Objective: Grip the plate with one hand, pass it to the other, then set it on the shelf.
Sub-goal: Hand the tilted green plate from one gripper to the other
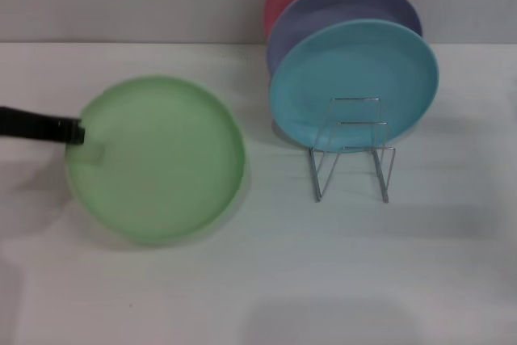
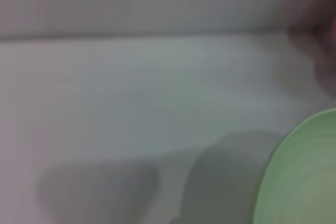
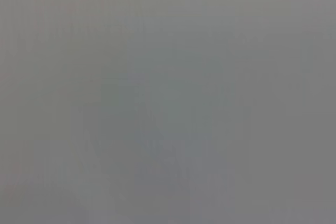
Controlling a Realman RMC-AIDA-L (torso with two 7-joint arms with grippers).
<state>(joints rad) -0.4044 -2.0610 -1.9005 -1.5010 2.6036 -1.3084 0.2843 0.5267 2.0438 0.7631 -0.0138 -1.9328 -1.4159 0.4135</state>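
Matte plate (image 1: 157, 159) — round, pale green

We see little of the robot's own body. In the head view only the left arm's black end effector (image 1: 77, 132) shows: a slim, flat, matte black bar that runs in from the picture's edge and ends in a squared-off tip with a small paler glint on it. We can make out no cables, screws or markings. Neither wrist view shows any part of the robot.
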